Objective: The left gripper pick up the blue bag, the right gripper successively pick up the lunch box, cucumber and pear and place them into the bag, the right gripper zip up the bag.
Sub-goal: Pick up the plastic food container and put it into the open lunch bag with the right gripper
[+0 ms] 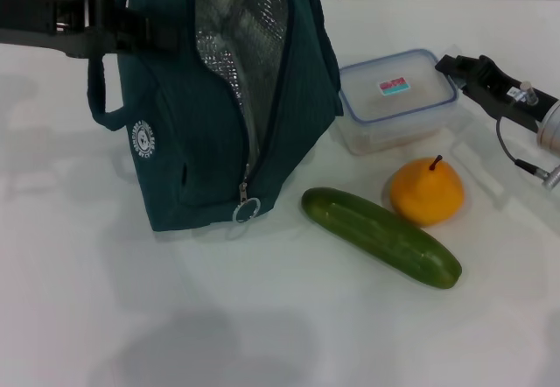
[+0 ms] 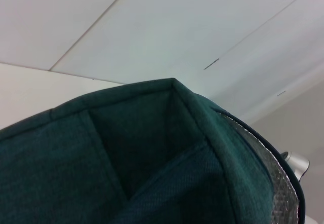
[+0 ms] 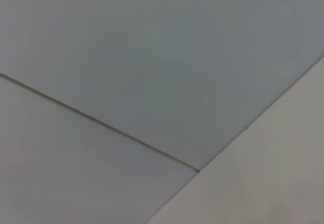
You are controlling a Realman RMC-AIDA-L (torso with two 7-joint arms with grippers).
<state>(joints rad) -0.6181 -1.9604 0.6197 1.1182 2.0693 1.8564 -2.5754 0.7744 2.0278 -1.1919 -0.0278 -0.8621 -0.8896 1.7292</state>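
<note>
The blue bag [image 1: 197, 133] stands upright on the white table, its mouth open and the silver foil lining [image 1: 241, 28] showing. My left gripper [image 1: 150, 31] reaches in from the left and is shut on the bag's upper edge by the handles. The bag's teal fabric [image 2: 126, 158] fills the lower part of the left wrist view. The clear lunch box [image 1: 398, 96] with its blue-rimmed lid lies right of the bag. My right gripper [image 1: 451, 65] is shut on the box's far right corner. The pear [image 1: 426, 193] and the cucumber [image 1: 381, 235] lie in front of the box.
The bag's ring zipper pull [image 1: 247, 210] hangs low at its front corner. A loop handle [image 1: 98, 98] droops on the bag's left side. The white table [image 1: 262, 317] stretches toward the near edge. The right wrist view shows only pale panels [image 3: 152, 82].
</note>
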